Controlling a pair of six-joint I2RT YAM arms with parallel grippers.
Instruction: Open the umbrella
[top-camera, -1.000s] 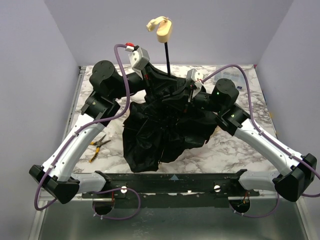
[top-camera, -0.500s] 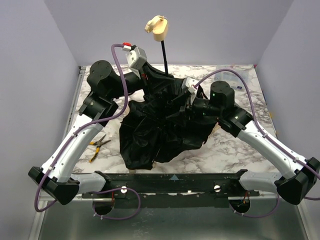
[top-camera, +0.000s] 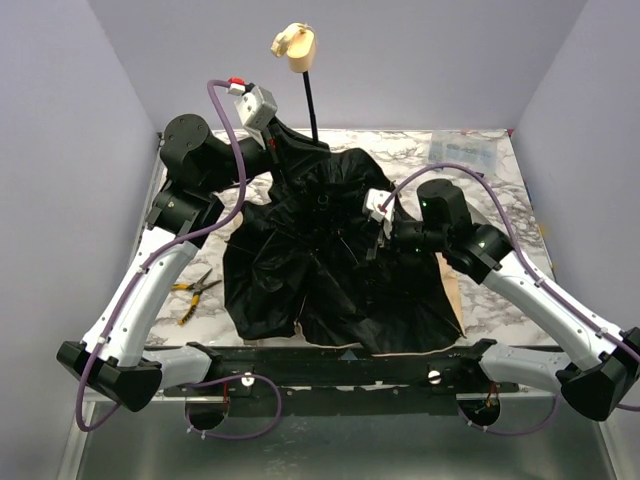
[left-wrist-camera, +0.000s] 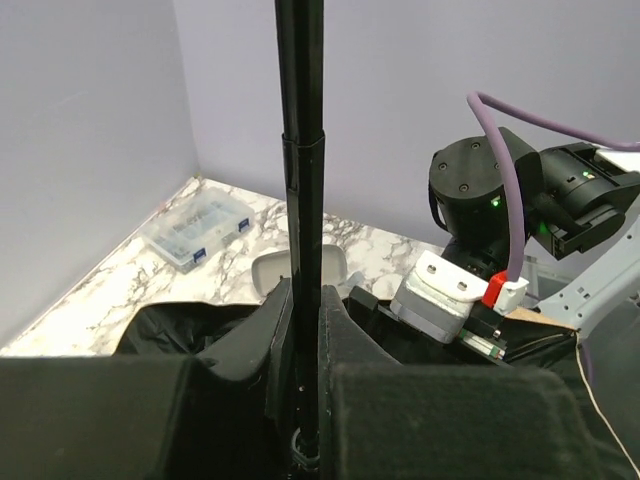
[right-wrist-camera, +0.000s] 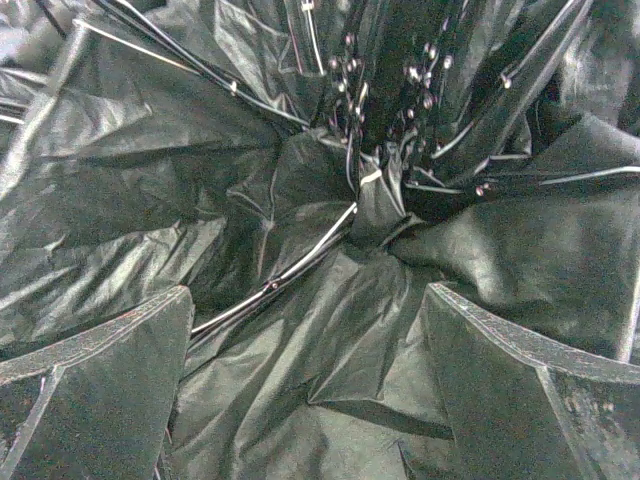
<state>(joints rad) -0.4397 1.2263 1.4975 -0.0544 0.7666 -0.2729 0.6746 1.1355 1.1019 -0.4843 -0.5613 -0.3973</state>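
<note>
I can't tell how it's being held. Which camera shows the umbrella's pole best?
The left wrist view: the pole runs close up down the frame, clamped in the left gripper. The top view shows it thin and distant, with the handle on its end. The right wrist view shows only black lining.

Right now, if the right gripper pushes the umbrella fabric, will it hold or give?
Likely gives: the fabric lies creased and slack, so it should crumple. The thin ribs look bendable and could snag. The shaft looks stiff and sits clamped in the left gripper, so tipping seems unlikely.
</note>
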